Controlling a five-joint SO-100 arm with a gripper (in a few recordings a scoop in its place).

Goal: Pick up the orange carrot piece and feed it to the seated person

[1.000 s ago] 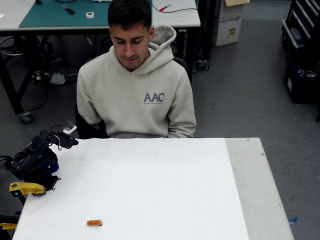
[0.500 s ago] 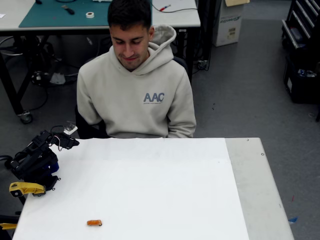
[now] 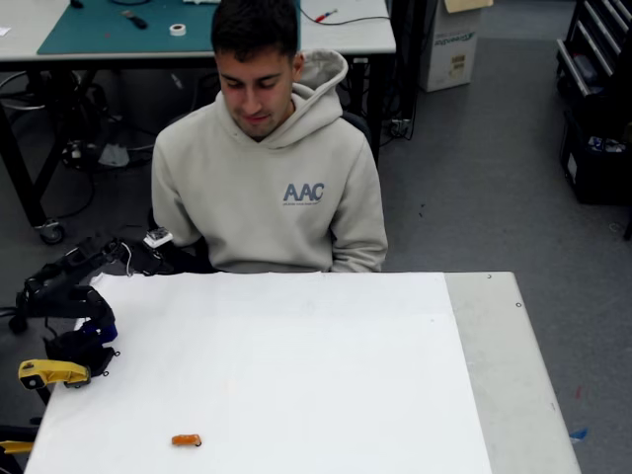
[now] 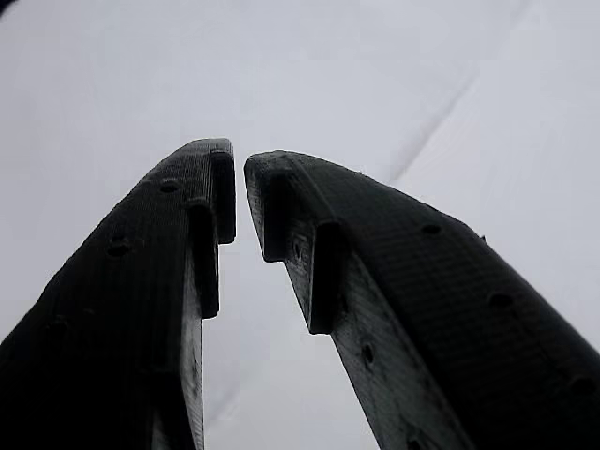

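Fixed view from above the table [image 3: 296,375], with a paired wrist view. The table carries a white sheet over most of its top, with a bare grey strip along its right side. The orange carrot piece [image 3: 186,440] lies flat on the white sheet near the lower left corner, its long axis running left to right, with nothing touching it. The black robot arm [image 3: 64,296] stands at the table's left edge; a yellow part [image 3: 51,372] sits at its base, just off the sheet. The arm reaches toward the table's far left corner, where a small white block [image 3: 158,237] is mounted near its end. In this view the dark gripper merges with the shadow beside the seated person [image 3: 269,168], so its exact outline cannot be made out. The carrot piece lies well apart from that end of the arm, toward the near edge of the table and below the arm's base in the picture.

In the wrist view, the gripper [image 4: 240,192] points at plain white surface. Its two black fingers [image 4: 169,281] converge to a narrow gap at the tips, nearly closed, with nothing between them.

The seated person, in a light beige hoodie printed "AAC", sits behind the far edge of the table, head bent down toward it.
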